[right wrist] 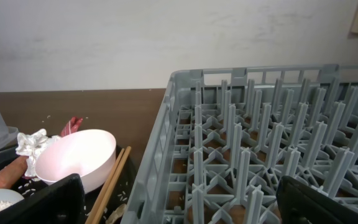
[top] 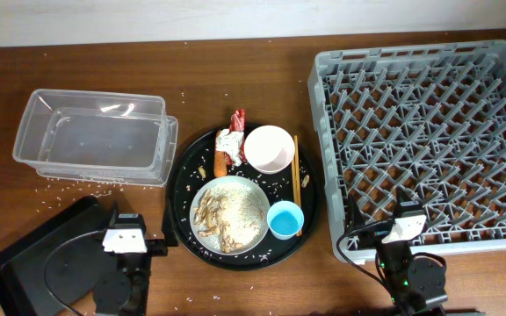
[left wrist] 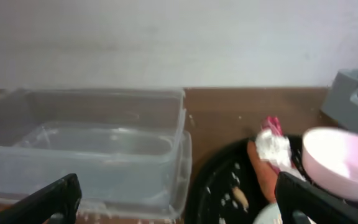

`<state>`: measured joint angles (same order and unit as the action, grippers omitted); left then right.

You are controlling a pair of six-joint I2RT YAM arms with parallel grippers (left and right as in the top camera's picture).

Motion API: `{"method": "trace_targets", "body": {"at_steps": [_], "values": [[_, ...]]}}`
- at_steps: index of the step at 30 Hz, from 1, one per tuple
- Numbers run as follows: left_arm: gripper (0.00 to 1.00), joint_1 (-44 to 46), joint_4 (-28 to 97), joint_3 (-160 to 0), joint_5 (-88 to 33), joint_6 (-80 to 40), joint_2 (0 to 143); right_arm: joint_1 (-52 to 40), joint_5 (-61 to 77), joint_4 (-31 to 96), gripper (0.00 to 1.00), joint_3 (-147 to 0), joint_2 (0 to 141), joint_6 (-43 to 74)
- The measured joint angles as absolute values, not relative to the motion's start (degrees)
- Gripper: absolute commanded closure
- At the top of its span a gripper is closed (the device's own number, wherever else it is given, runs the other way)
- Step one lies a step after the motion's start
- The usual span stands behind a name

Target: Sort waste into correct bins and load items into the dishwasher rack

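On the round black tray (top: 183,189) lie the red-and-white wrapper (top: 231,136), the carrot piece (top: 220,163), the white bowl (top: 269,147), the blue cup (top: 285,219), the chopsticks (top: 295,171) and the pale plate (top: 202,191) heaped with rice and scraps (top: 231,215). The clear tub (top: 95,136) stands at the left, the flat black tray (top: 33,263) at the front left, and the grey rack (top: 424,132) at the right. My left gripper (top: 128,230) (left wrist: 178,186) is open and empty near the flat tray. My right gripper (top: 405,219) (right wrist: 180,186) is open and empty at the rack's front edge.
Loose rice grains lie on the brown table around the tub (left wrist: 86,143) and on the round tray. The bowl (right wrist: 73,158) and chopsticks (right wrist: 110,183) sit just left of the rack wall (right wrist: 160,143). A pale wall is behind the table.
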<state>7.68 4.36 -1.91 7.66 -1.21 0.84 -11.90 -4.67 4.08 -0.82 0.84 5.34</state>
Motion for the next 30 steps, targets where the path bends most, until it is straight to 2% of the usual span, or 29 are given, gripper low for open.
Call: {"method": "trace_targets", "body": {"at_steps": [5, 9, 11, 18, 22, 25, 30], "values": [[0.01, 7.7, -1.5, -1.8, 8.9, -1.2, 0.9, -11.9, -3.0, 2.1, 0.02, -0.8, 0.9, 5.3], [0.01, 7.7, -14.9, -1.7, 3.5, -1.1, 0.8, -11.9, 3.1, -4.7, 0.02, -0.7, 0.8, 5.7], [0.01, 7.7, -15.6, -2.4, 2.0, -1.1, 0.7, -11.9, 4.0, -5.6, 0.02, -1.5, 0.8, 5.9], [0.01, 7.7, -8.1, -16.3, -0.3, -1.0, 7.0, -11.9, 2.4, -2.7, 0.02, -16.4, 5.1, 6.0], [0.01, 7.7, -0.4, -26.8, -0.7, -1.0, 14.6, -11.9, 2.8, 7.4, 0.02, -27.6, 15.1, 6.0], [0.01, 7.7, 10.6, -38.3, -2.2, -0.9, 24.6, -11.9, 3.3, 14.2, 0.02, -35.1, 22.3, 6.0], [0.01, 7.7, 28.9, -56.7, -6.2, -0.8, 42.0, -11.9, 5.5, 35.1, 0.02, -60.1, 45.5, 6.0]]}}
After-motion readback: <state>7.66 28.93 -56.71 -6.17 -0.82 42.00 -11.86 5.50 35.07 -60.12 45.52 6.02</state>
